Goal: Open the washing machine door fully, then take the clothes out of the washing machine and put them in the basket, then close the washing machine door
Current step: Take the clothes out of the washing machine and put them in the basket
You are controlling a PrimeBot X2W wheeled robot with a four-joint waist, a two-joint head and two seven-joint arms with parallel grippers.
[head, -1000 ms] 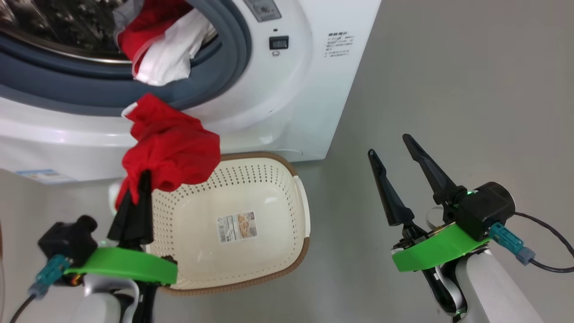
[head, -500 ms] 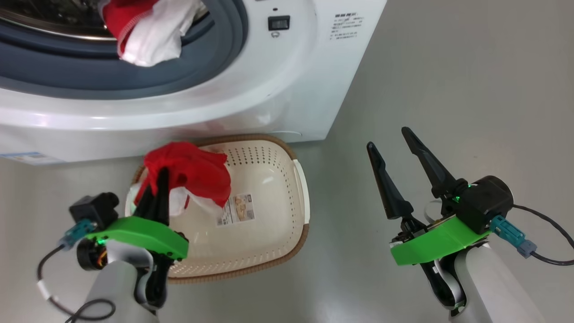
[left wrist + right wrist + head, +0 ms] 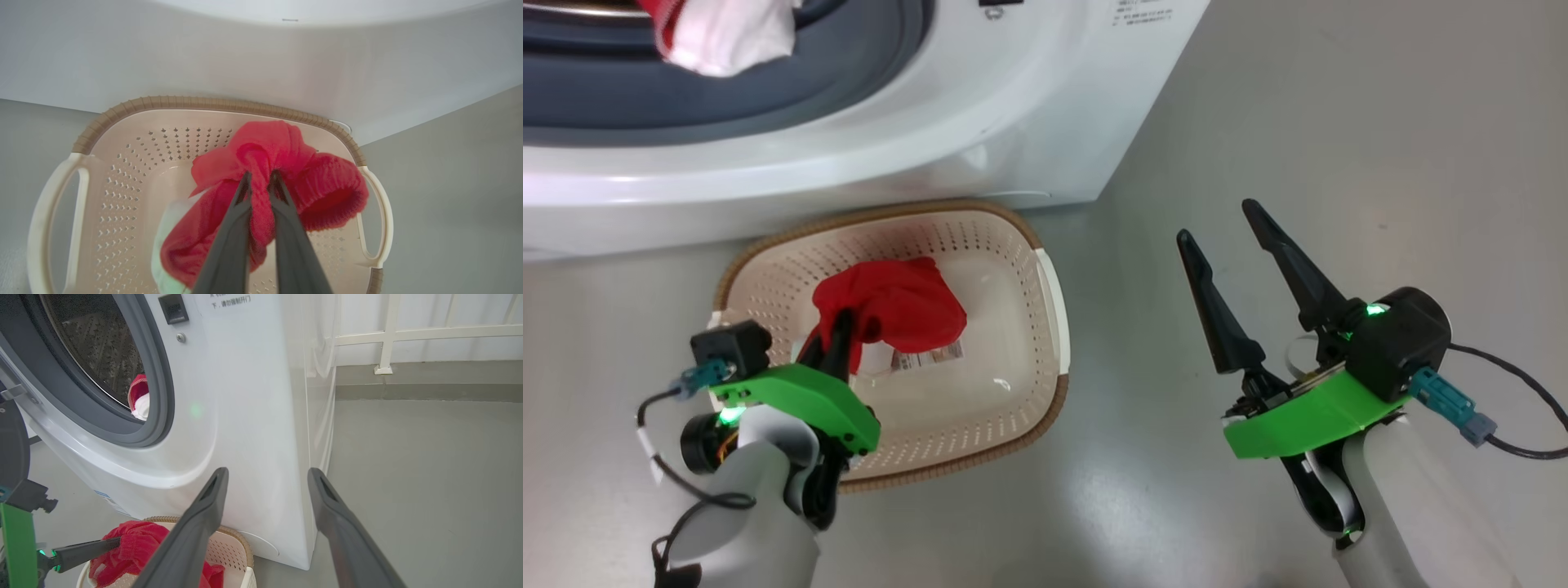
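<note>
My left gripper (image 3: 841, 325) is shut on a bunched red garment (image 3: 907, 306) and holds it low inside the cream basket (image 3: 1013, 229). The left wrist view shows the left gripper (image 3: 259, 179) pinching a fold of the red garment (image 3: 322, 192), with some pale fabric under it, over the basket (image 3: 204, 102). More red and white clothes (image 3: 727, 37) hang over the grey ring of the washing machine (image 3: 931, 139). A dark shape (image 3: 12, 445) below a metal hinge may be the door's rim. My right gripper (image 3: 1215, 220) hovers open and empty to the right of the basket.
The basket stands on grey floor right against the machine's front. In the right wrist view the right gripper (image 3: 267, 473) points at the machine's white corner (image 3: 253, 416). Bare floor stretches right to a white railing (image 3: 384, 335) by the wall.
The head camera has tilted down. My left gripper has carried the red garment from in front of the machine's opening down into the basket. The right gripper has stayed open and sunk a little.
</note>
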